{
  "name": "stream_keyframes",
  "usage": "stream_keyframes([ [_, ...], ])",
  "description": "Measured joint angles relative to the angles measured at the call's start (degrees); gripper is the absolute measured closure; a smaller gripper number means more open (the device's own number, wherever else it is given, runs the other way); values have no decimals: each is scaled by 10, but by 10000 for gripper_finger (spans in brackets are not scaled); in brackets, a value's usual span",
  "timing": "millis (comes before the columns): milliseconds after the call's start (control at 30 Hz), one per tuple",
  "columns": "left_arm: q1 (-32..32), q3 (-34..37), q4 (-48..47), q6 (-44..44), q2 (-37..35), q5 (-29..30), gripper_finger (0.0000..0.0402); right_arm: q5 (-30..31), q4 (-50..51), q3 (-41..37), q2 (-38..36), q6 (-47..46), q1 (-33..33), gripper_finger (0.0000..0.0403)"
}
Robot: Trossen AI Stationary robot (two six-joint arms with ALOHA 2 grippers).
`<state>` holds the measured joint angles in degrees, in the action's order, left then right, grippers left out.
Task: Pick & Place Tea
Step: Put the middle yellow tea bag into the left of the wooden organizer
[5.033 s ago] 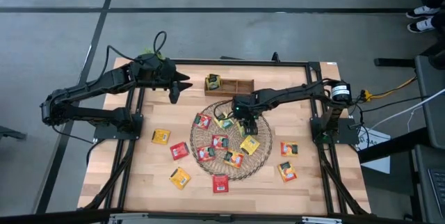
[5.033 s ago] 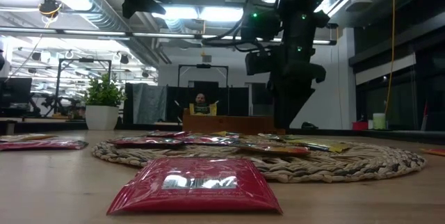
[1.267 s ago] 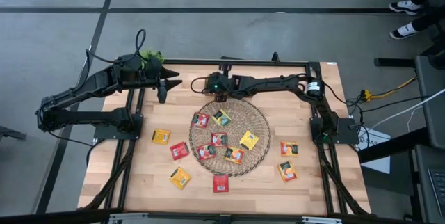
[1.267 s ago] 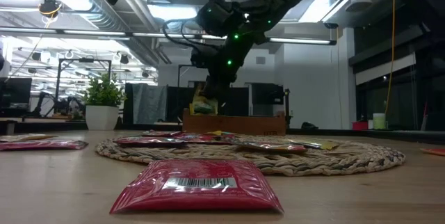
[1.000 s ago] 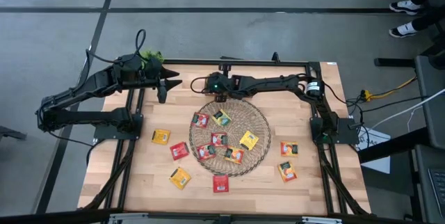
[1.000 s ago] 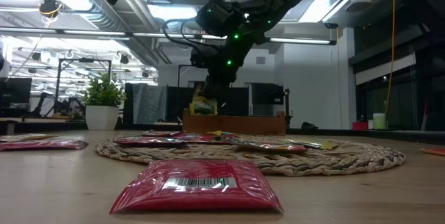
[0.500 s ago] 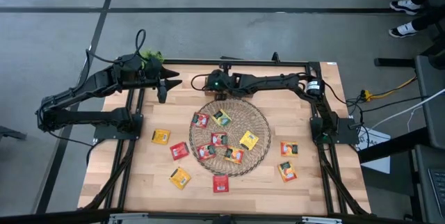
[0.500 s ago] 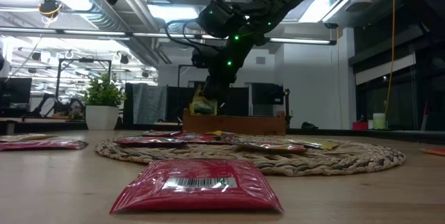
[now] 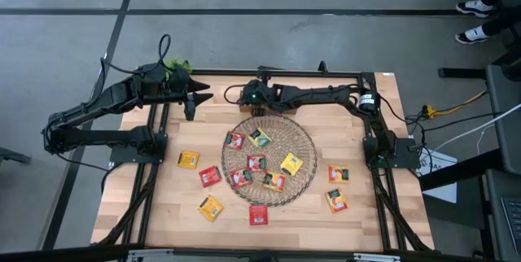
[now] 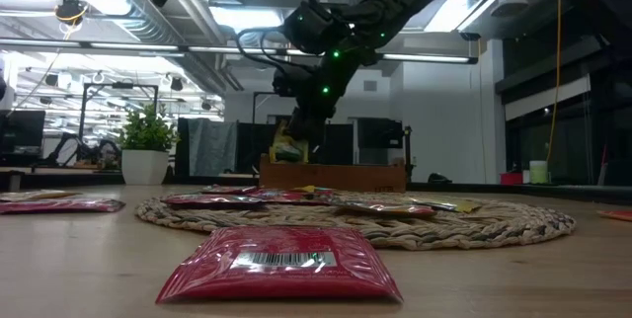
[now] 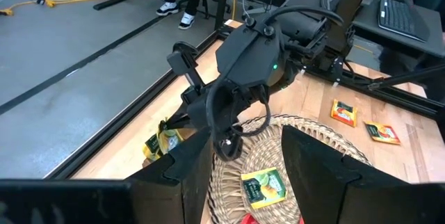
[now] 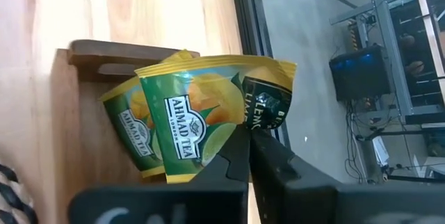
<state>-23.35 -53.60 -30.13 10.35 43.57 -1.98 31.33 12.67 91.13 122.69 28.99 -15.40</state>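
**Tea sorting barely begun: one sachet going into the wooden box**

The right hand (image 12: pixel 245 156), fingers pinched on a yellow tea sachet (image 12: pixel 201 116), holds it over the end compartment of a small wooden box (image 12: pixel 62 113) at the far edge of the bench (image 9: pixel 163 205). Another glossy yellow sachet already stands there. About a dozen flat foil squares remain: several on the round woven mat (image 9: pixel 303 141), others on bare planks. The left hand (image 9: pixel 190 109) waits apart, fingers spread.
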Motion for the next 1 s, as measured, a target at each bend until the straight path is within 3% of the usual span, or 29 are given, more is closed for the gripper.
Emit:
stream_keyframes([
  [433, 0, 0, 0, 10, 0, -1, 233, 0, 0, 0, 0, -2, -6, 263],
  [867, 0, 0, 0, 17, 0, -2, 233, 0, 7, 0, -7, -2, -2, 250],
  [1000, 0, 0, 0, 19, 0, -2, 233, -20, 52, 24, -18, -3, 0, 250],
])
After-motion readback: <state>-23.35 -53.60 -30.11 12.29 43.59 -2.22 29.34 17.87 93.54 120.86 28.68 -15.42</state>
